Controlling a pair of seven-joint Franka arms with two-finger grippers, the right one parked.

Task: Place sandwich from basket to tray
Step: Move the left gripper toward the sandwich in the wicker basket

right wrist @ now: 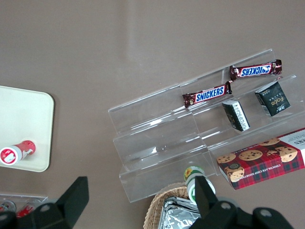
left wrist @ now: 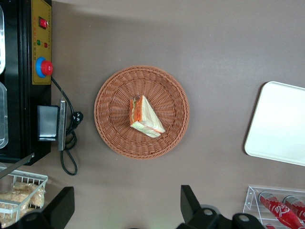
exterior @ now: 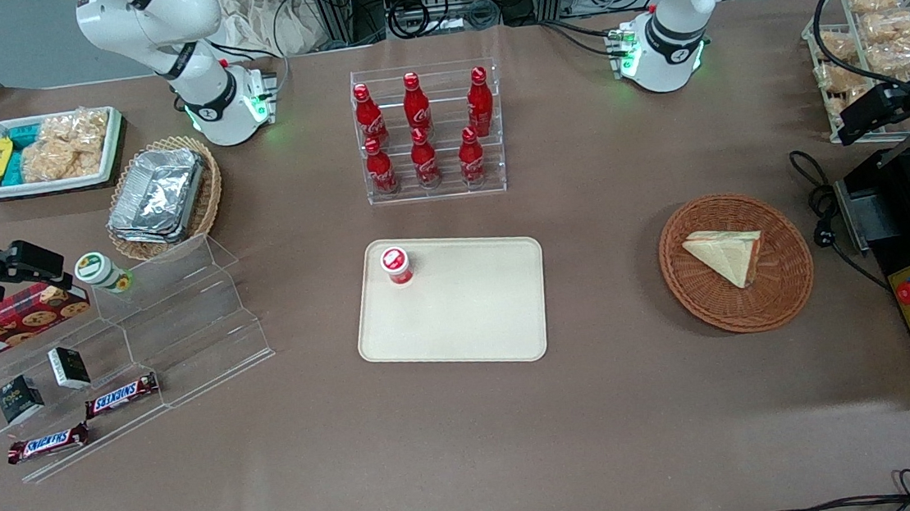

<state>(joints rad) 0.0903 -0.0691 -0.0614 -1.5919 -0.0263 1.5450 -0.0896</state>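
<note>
Wicker basket (left wrist: 141, 112) holds my sandwich (left wrist: 145, 117) at its centre, my gripper (left wrist: 126, 205) hanging released high up beyond its back right rim, fingers spread wide.

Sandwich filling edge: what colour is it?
Orange-red, on the sandwich in the basket, clearest in the left wrist view; the open gripper hovers high off to one side.

Front view overlooks table; left wrist shares basket (exterior: 736, 262) overhead.
</note>
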